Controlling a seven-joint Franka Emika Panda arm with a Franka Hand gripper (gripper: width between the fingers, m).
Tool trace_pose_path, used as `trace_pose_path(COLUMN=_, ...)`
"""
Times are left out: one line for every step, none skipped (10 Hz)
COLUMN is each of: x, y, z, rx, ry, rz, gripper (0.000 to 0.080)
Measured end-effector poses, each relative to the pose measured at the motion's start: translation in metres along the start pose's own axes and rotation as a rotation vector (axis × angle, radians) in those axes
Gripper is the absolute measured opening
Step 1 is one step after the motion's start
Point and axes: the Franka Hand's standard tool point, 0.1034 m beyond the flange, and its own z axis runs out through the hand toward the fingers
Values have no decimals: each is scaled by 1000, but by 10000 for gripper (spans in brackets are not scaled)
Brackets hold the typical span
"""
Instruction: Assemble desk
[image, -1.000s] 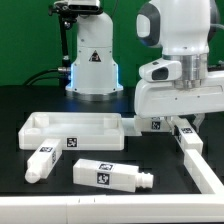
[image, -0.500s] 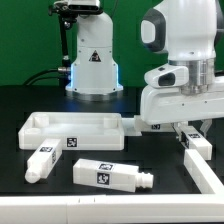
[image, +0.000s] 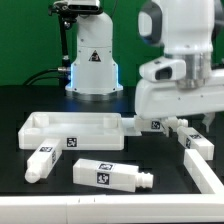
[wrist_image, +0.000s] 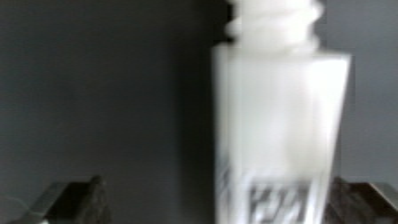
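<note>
The white rimmed tabletop (image: 45, 124) lies on the black table at the exterior view's left. Two tagged white legs lie in front of it, one short (image: 40, 160) and one longer (image: 108, 176). A third leg (image: 195, 140) lies at the exterior view's right, just under my gripper (image: 176, 122). In the wrist view this leg (wrist_image: 276, 120) is blurred and runs between my fingers (wrist_image: 71, 200). It sits nearer one finger, with a dark gap on its other side. My gripper (wrist_image: 222, 205) stands open around the leg and is not clamped on it.
A white robot base (image: 92, 65) with a triangle mark stands behind the tabletop. A long white rail (image: 207, 175) runs along the table at the exterior view's right, close to the leg under my hand.
My hand dipped a little, then rose again and ended slightly further to the exterior view's right. The leg beneath it stays on the table. The other parts have not moved.
</note>
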Motion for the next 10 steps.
trace_pose_path(x=13, y=16, z=-15, rx=1, ry=-3, rz=-39, gripper=642)
trace_pose_path(x=26, y=23, z=-22, rx=3, ry=7, rz=-62, gripper=647)
trace_pose_path(x=24, y=21, z=-19, rx=3, ry=7, rz=-63, gripper=647)
trace_pose_path(x=23, y=20, z=-18, rx=3, ry=5, rz=-66, gripper=647)
trace_pose_path(x=23, y=21, z=-18, rx=2, ry=5, rz=-66, gripper=649)
trace_pose_path(x=26, y=30, z=-17, rx=0, ry=0, rz=-155, gripper=649)
trace_pose_path(x=38, y=55, z=-17, rx=-5, ry=-5, rz=-239, gripper=649)
trace_pose_path(x=60, y=79, z=-24, rx=-14, ry=21, rz=-348, gripper=649)
trace_pose_path(x=72, y=92, z=-28, rx=-6, ry=-5, rz=-420, gripper=649)
trace_pose_path(x=88, y=92, z=-34, rx=-24, ry=7, rz=-481, gripper=649)
